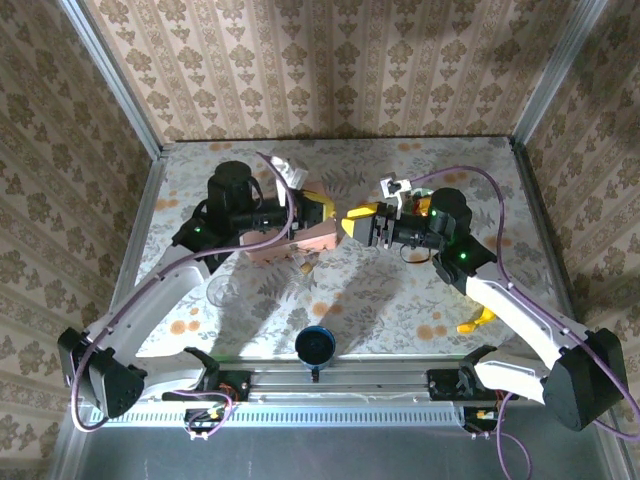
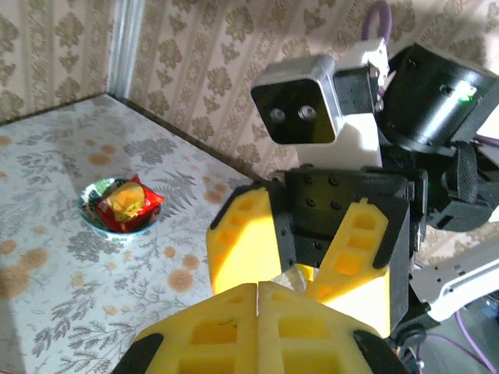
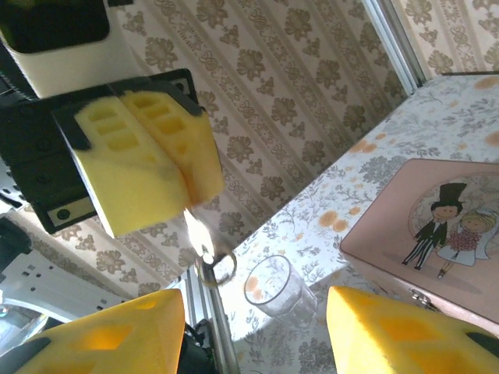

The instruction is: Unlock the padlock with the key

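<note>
A small silvery key (image 3: 195,222) with a wire ring (image 3: 215,265) hangs from my left gripper (image 3: 185,204), whose yellow fingers are pressed shut on it. In the left wrist view the closed left gripper (image 2: 257,290) has a pale bit of the key (image 2: 295,276) poking out past its tips. My right gripper (image 3: 257,335) stands open just in front of the key, one finger on each side and neither touching it. Both grippers (image 1: 328,210) (image 1: 358,222) meet tip to tip above the pink box (image 1: 300,242). I cannot make out the padlock.
The pink box (image 3: 437,234) with a wedding-couple picture lies below the grippers. A clear glass (image 3: 277,290) (image 1: 222,290) stands near the left arm. A bowl with a red snack packet (image 2: 121,206) sits at the back. A yellow banana toy (image 1: 478,318) lies right, a dark round thing (image 1: 315,345) front centre.
</note>
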Controlling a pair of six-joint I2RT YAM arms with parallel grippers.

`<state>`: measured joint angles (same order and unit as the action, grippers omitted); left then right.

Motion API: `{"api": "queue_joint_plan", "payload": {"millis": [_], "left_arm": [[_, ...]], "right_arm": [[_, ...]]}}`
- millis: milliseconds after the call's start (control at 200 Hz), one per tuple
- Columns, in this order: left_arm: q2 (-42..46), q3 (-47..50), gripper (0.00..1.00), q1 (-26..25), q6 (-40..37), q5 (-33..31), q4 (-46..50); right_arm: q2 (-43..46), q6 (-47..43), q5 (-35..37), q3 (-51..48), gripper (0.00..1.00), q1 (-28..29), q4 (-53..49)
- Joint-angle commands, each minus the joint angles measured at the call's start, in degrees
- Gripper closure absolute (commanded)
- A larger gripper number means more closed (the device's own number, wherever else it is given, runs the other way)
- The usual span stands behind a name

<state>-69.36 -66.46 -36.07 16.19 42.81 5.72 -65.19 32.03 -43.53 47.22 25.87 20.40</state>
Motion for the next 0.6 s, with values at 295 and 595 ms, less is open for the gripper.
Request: {"api": "queue_joint_plan", "payload": {"millis": [295,595], "left_arm": [[-1.2,-2.5,1.0,-0.2,0.4,6.3,2.5],[-1.5,-2.2,1.0,0.1,1.8,7.2,0.2]], "right_arm": [[1.6,-2.3,-4.0,-0.1,0.52,1.5,8.3],[-2.2,-3.8,-6.6,3.0,0.64,3.0,5.9]]}}
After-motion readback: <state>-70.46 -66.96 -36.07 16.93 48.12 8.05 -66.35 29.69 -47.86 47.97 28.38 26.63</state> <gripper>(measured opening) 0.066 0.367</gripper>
